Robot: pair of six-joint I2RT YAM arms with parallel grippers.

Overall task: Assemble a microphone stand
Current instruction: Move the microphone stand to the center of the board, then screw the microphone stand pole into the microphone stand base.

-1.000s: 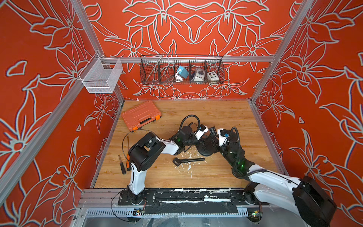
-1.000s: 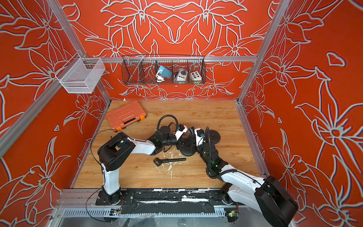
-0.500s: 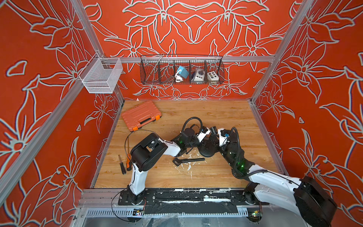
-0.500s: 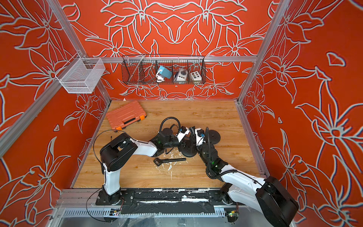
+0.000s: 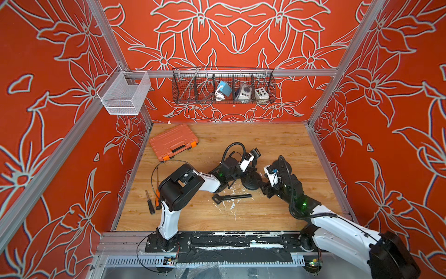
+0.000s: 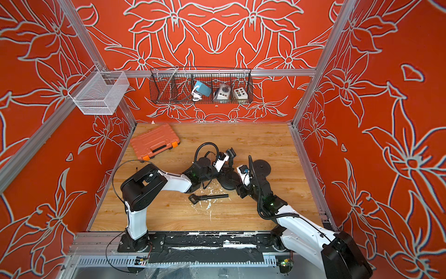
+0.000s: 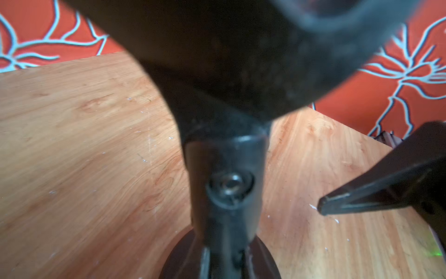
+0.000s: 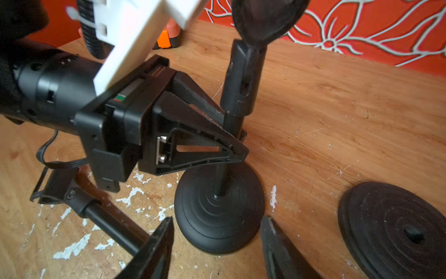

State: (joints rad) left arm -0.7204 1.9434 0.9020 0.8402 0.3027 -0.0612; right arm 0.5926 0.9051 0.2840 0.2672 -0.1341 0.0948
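A black microphone stand stands upright mid-table: its round base (image 5: 251, 184) (image 8: 218, 207) carries a thin pole (image 8: 241, 79) with a clip (image 5: 255, 153) on top. My left gripper (image 5: 249, 172) (image 8: 231, 135) is shut on the pole just below the clip; up close, the left wrist view shows the pole's screw joint (image 7: 226, 188). Just short of the base, my right gripper (image 5: 265, 190) (image 8: 217, 221) is open, its fingers either side and not touching it. A second pole with a clip (image 5: 229, 198) (image 8: 96, 212) lies loose on the wood. A second round base (image 6: 261, 166) (image 8: 393, 229) lies flat behind the right arm.
An orange tool case (image 5: 172, 141) lies at the back left. Two screwdrivers (image 5: 149, 205) lie by the left wall. A black wire basket (image 5: 223, 87) and a white mesh basket (image 5: 123, 94) hang on the walls. White flakes litter the wood around the stand.
My right gripper has opened, let go of the stand's base and come down a little. My left gripper has closed on the pole.
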